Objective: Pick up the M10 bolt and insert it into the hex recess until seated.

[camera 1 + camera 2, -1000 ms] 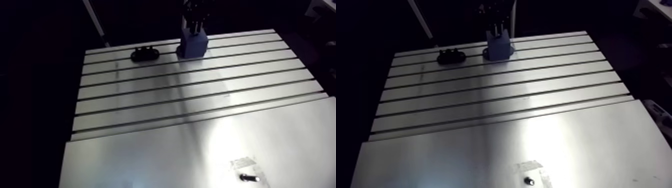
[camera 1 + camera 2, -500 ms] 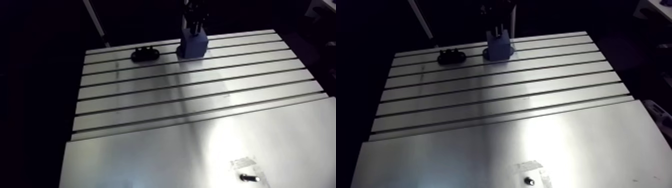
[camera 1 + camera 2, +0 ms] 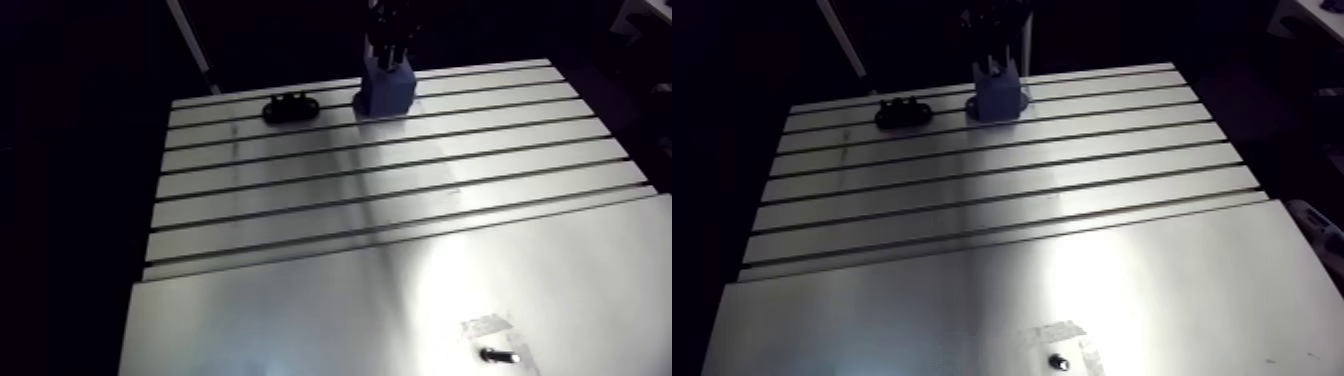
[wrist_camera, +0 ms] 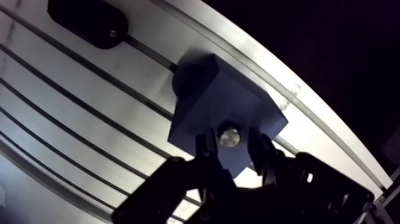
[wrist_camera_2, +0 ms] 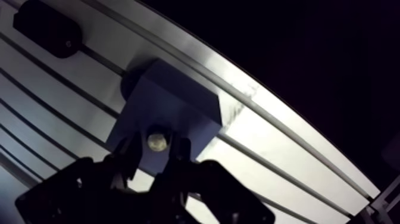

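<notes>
In the wrist view a blue block (image 4: 223, 110) stands on the slotted table by its far edge. A bolt (image 4: 229, 137) stands in the block's top recess, its shiny end facing up. My gripper (image 4: 232, 149) hangs straight over it. Its dark fingers (image 4: 205, 152) flank the bolt with a thin gap on each side, so it is open. In the arm view the gripper (image 3: 390, 45) sits just above the block (image 3: 386, 90) at the table's far side.
A black oval fixture (image 3: 291, 107) lies left of the block on the same slot row. Near the table's front edge a small dark bolt (image 3: 495, 355) lies beside a patch of tape (image 3: 487, 325). The table's far edge runs right behind the block.
In the arm view the gripper has stayed at the block's top. The block, the fixture and the front bolt have not moved.
</notes>
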